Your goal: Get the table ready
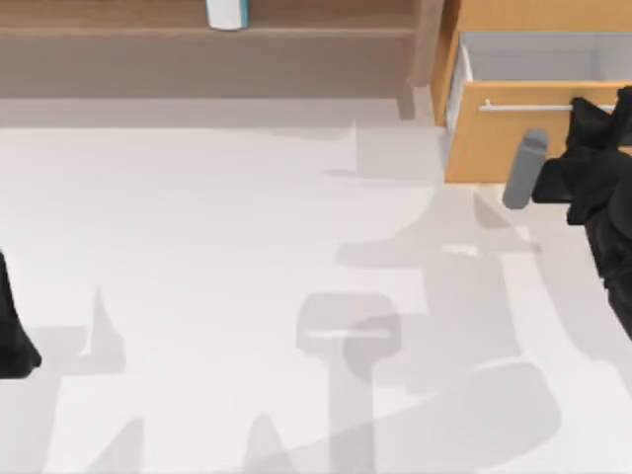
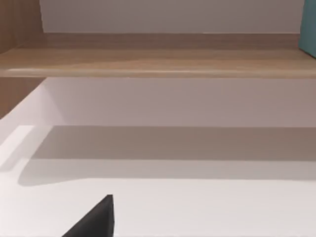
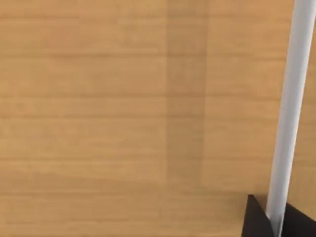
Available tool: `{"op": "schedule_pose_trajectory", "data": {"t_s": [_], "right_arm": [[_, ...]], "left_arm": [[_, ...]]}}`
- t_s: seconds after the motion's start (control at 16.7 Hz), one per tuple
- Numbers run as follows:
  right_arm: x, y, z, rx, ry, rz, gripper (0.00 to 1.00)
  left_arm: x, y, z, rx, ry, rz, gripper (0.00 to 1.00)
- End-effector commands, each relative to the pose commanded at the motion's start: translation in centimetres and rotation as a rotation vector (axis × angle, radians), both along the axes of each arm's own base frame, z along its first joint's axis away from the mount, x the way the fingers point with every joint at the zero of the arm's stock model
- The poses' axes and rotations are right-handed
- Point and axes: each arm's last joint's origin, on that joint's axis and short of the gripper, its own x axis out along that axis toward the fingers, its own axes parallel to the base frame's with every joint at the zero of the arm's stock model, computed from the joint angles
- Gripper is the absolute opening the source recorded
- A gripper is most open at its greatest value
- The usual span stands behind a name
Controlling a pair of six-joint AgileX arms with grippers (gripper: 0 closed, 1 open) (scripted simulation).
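Table (image 1: 197,276) comes first, being by far the largest thing here: a plain white top running across the whole top view, bare and smooth but for the shadows on it. I judge it stiff, heavy and fixed, nothing I take hold of; it is the ground the work gets laid on, and its slick finish would probably let a light object slide if I set it down carelessly.

Along the far edge runs the long brown wooden shelf (image 1: 118,25), with a white-and-blue container (image 1: 227,14) standing on it. At the far right sits the orange-wood drawer cabinet (image 1: 513,15), its drawer (image 1: 504,143) pulled out over the table so the pale inside shows.

The silver bar handle (image 1: 523,107) crosses the drawer front, and that is the place to grip (a thin, hard, smooth bar, likely slippery under a loose pinch). My right gripper (image 1: 592,123) is at that handle; in the right wrist view the bar (image 3: 289,108) runs down between two dark fingertips (image 3: 256,219), so I read the fingers as clamped on it. A grey cylinder (image 1: 524,170) sticks out beside my right arm.

My left gripper (image 1: 15,336) is parked at the table's left edge; whether it is closed or apart I cannot tell.
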Motion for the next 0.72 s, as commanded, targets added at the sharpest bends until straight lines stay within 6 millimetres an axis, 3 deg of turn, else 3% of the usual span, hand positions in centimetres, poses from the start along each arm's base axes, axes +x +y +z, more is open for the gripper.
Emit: {"op": "schedule_pose_trajectory", "data": {"t_s": [0.3, 0.72], "right_arm": [[2.7, -0.2, -0.1, -0.001, 0.007, -0.003, 0.00], [3.5, 0.0, 0.0, 0.002, 0.003, 0.001, 0.00]], "left_arm": [[0.0, 0.0, 0.0, 0.000, 0.000, 0.000, 1.00], [0.0, 0.0, 0.0, 0.000, 0.000, 0.000, 1.00]]}}
